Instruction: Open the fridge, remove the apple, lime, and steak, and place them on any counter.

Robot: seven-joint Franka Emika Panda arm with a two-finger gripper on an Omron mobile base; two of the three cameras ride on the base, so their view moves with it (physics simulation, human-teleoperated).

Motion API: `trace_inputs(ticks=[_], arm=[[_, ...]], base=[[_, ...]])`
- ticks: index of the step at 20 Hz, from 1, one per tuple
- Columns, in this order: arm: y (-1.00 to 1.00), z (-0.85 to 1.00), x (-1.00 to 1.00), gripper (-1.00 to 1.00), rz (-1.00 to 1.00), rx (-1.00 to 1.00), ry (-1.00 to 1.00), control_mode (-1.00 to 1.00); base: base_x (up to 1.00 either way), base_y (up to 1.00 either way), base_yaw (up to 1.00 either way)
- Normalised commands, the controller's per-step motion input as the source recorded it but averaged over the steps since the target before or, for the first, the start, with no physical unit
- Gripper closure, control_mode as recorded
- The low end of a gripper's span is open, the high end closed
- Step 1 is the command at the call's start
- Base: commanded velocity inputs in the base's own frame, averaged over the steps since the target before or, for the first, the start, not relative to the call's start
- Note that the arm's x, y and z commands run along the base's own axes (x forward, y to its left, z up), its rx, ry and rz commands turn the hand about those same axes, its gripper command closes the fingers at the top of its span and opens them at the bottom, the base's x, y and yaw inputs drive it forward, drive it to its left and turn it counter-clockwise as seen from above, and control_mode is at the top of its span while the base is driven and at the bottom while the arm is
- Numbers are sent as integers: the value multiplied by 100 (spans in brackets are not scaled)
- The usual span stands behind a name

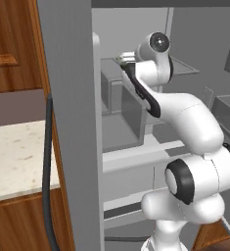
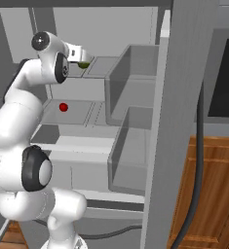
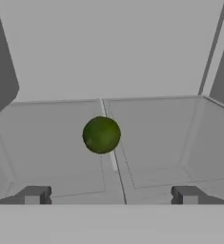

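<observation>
The fridge stands open, both doors swung wide. A dark green lime rests on an upper shelf, centred a short way ahead of my open gripper, and nothing is between the fingers. From the right base view the lime peeks out just past my hand. One shelf lower sits the red apple, to the left. The steak is out of view. The cream counter lies left of the open left door.
Grey door bins jut from the right door close to my arm's right side. More bins hang on the left door. Dark bar handles run down the door edges. Brown wooden cabinets flank the fridge.
</observation>
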Motion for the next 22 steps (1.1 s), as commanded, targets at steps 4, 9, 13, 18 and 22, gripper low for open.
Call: trace_inputs(ticks=[4,9,13,18,22], arm=[[0,-15,69,-100,-2,5,9,-100],[0,-34,60,-100,0,4,0,-100],[0,-41,56,-100,0,4,1,-100],[1,-27,49,-100,0,5,3,-100],[8,-13,54,-100,0,4,0,-100]], base=[[0,0,0],[0,0,0],[0,0,0],[0,0,0],[0,0,0]])
